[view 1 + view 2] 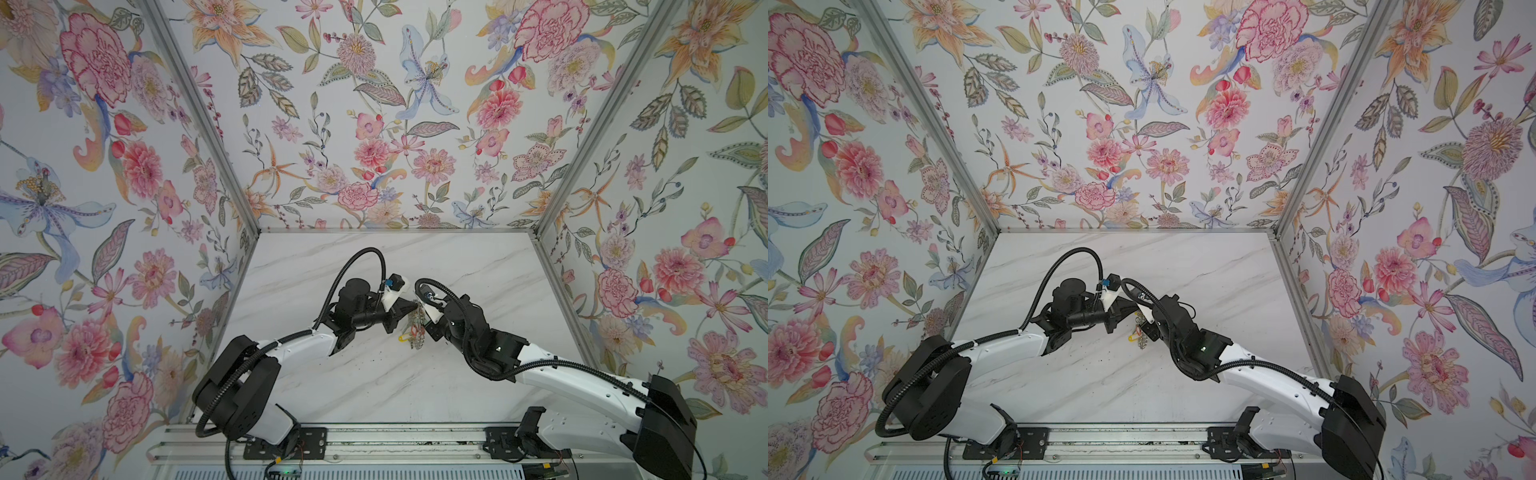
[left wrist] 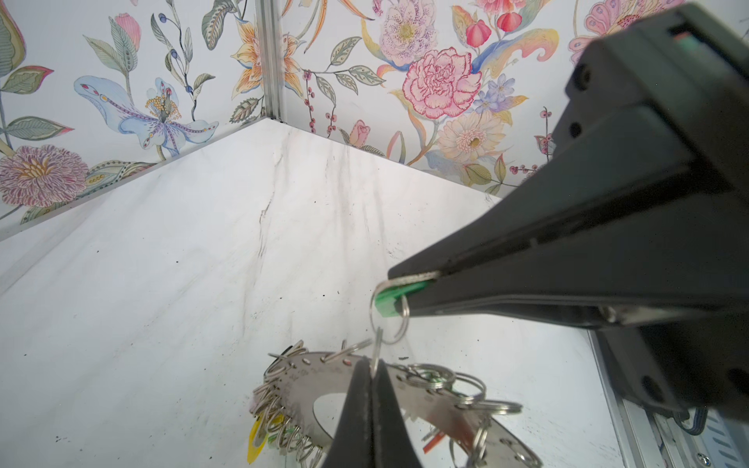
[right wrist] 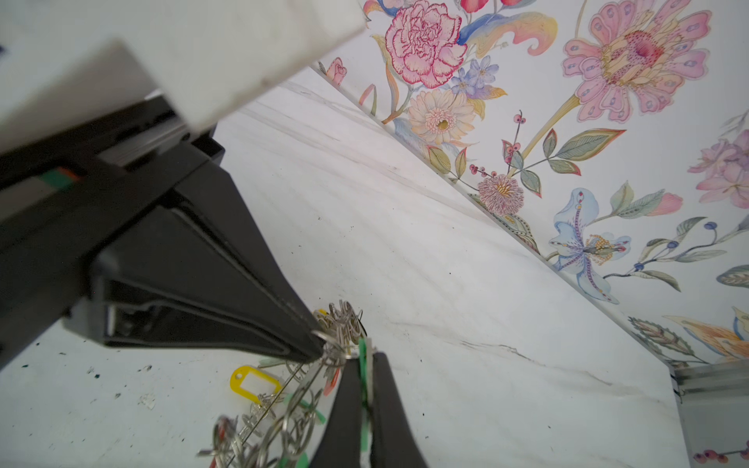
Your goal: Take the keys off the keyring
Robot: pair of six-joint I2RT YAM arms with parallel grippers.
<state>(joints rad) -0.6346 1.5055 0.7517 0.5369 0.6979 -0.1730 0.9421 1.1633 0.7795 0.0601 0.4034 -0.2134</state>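
On the left of both top views your left gripper (image 1: 414, 308) reaches in toward the middle of the marble table (image 1: 374, 386), its jaws pressed together. The left wrist view shows them pinching a small split ring (image 2: 377, 343) that stands edge-on just above the rim of the keyring (image 2: 308, 389). You find the keyring itself between the two tools, near the table's centre — a flat grey disc with a wide round hole, tipped up rather than lying flat. You cannot tell whether its lower edge touches the marble. The keys (image 3: 247, 439) and their little rings crowd its rim in a silver tangle, with a yellow tag (image 3: 253, 383) just beside the bunch. To the right, your right gripper (image 2: 399, 288) comes in from the opposite side, its tip almost meeting the left one. Its jaws are clamped too — on a green tag (image 2: 389, 302), with a sliver of silver metal caught alongside it. A wire loop (image 2: 406, 314) threaded through that tag hangs down and links to the ring your left tool holds.
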